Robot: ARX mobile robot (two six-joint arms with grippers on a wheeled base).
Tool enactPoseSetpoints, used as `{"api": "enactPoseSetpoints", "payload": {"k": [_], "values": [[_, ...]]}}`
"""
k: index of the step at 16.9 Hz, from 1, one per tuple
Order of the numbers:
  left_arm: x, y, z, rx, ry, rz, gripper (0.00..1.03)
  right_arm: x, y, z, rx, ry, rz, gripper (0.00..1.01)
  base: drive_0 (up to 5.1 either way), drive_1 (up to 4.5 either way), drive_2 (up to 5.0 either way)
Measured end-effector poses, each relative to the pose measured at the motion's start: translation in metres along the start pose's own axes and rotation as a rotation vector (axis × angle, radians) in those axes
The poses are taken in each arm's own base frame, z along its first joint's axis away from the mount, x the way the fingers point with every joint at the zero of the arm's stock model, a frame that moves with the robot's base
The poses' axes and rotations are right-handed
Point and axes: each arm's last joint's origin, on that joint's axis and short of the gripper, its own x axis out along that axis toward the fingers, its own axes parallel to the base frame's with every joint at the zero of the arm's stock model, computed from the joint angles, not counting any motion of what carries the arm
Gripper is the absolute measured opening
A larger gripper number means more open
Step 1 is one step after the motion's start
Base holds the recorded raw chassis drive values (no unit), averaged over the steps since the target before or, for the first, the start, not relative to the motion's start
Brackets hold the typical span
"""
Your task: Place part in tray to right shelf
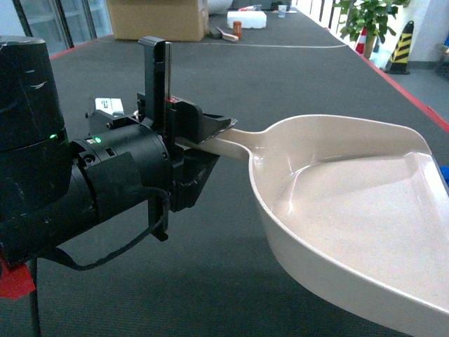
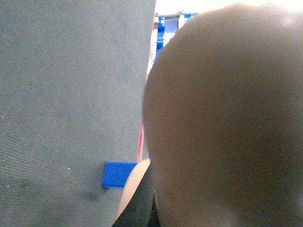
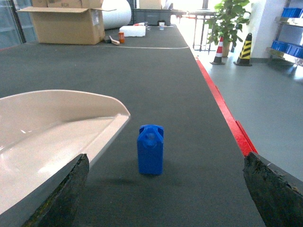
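The beige tray (image 1: 351, 210) is held out level above the dark mat, with my left gripper (image 1: 203, 144) shut on its long handle. The tray's underside (image 2: 222, 118) fills most of the left wrist view. The small blue part (image 3: 150, 149) stands upright on the mat, just right of the tray's front lip (image 3: 47, 127); its edge (image 2: 118, 173) also peeks out below the tray. My right gripper (image 3: 165, 189) is open, its dark fingers (image 3: 270, 184) wide apart, and the part stands ahead of it, apart from both. I cannot tell which rack is the right shelf.
A red strip (image 3: 227, 118) marks the mat's right edge, with grey floor beyond. A cardboard box (image 3: 66, 23) and small items lie at the far end. A plant (image 3: 229, 23), striped cones (image 3: 245, 47) and a rack with blue crates (image 3: 289, 28) stand far right.
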Motion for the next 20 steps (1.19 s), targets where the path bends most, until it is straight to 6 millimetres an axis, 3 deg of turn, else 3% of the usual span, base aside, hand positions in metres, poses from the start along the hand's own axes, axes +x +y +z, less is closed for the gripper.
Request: {"api": "enactPoseSetpoints", "payload": {"k": [7,8,9,11,12,17,20], "values": [[-0.001,-0.009,0.0,-0.006,0.0,-0.034,0.19,0.0,0.0,0.0,0.0,0.0,0.0,0.98,0.0,0.0,0.0],[-0.001,-0.009,0.0,-0.007,0.0,-0.034,0.19,0.0,0.001,-0.003,-0.001,0.146,-0.071,0.98,0.0,0.0,0.0],[-0.001,-0.009,0.0,-0.01,0.001,-0.035,0.19,0.025,-0.023,-0.011,-0.025,0.349,-0.36,0.98,0.0,0.0,0.0],[-0.001,-0.009,0.0,-0.011,0.0,-0.035,0.17,0.105,-0.054,-0.026,-0.082,0.39,-0.115,0.98,0.0,0.0,0.0],[-0.001,-0.01,0.0,-0.011,0.0,-0.036,0.17,0.121,-0.056,-0.03,-0.106,0.391,-0.062,0.98,0.0,0.0,0.0],[-0.001,-0.009,0.0,-0.011,-0.001,-0.036,0.17,0.162,-0.06,-0.063,-0.136,0.538,0.128,0.98,0.0,0.0,0.0],[-0.001,-0.009,0.0,-0.011,0.0,-0.036,0.17,0.183,-0.057,-0.071,-0.146,0.556,0.212,0.98,0.0,0.0,0.0]]}}
